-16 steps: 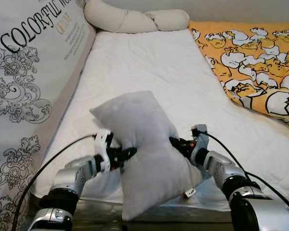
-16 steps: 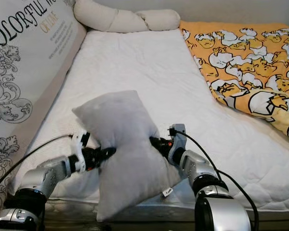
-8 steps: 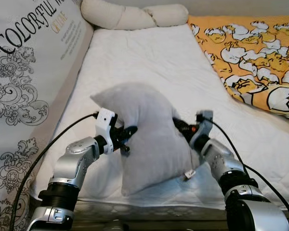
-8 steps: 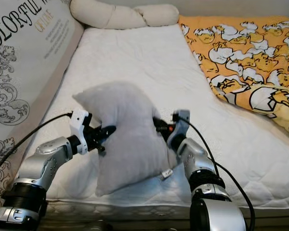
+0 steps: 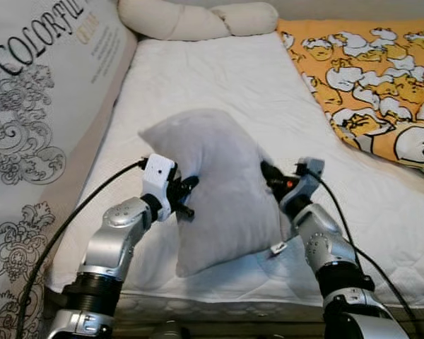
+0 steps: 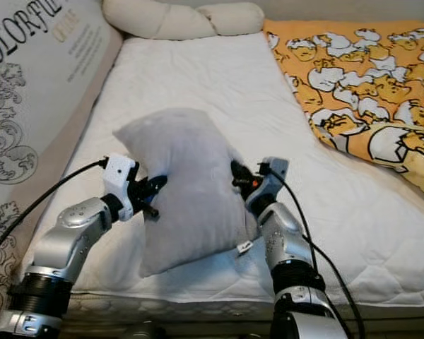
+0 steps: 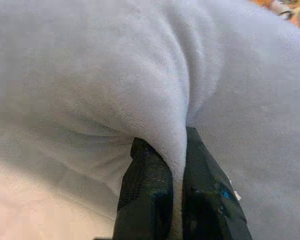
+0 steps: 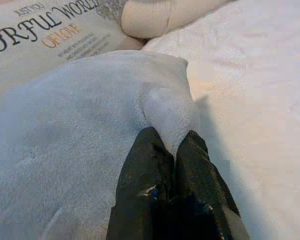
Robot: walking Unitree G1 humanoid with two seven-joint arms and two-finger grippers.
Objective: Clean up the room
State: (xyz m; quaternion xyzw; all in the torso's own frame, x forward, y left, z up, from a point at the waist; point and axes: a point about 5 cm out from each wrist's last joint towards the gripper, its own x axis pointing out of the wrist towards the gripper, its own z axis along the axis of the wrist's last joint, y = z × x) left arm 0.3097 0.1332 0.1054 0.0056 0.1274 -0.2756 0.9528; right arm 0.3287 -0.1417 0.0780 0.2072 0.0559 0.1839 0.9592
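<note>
Left eye view: both grippers, left point(image 5: 187, 198) and right point(image 5: 267, 174), pinch opposite edges of a grey pillow point(image 5: 215, 183) over the white mattress point(image 5: 219, 78).

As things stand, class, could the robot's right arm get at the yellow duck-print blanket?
Probably not yet: the right tool is shut on the grey pillow, as is the left tool. The duck blanket lies farther off to the right across bare mattress.

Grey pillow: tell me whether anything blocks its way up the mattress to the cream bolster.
Nothing visible does. Both grippers, left and right, pinch the grey pillow; bare white mattress lies between it and the cream bolster.
</note>
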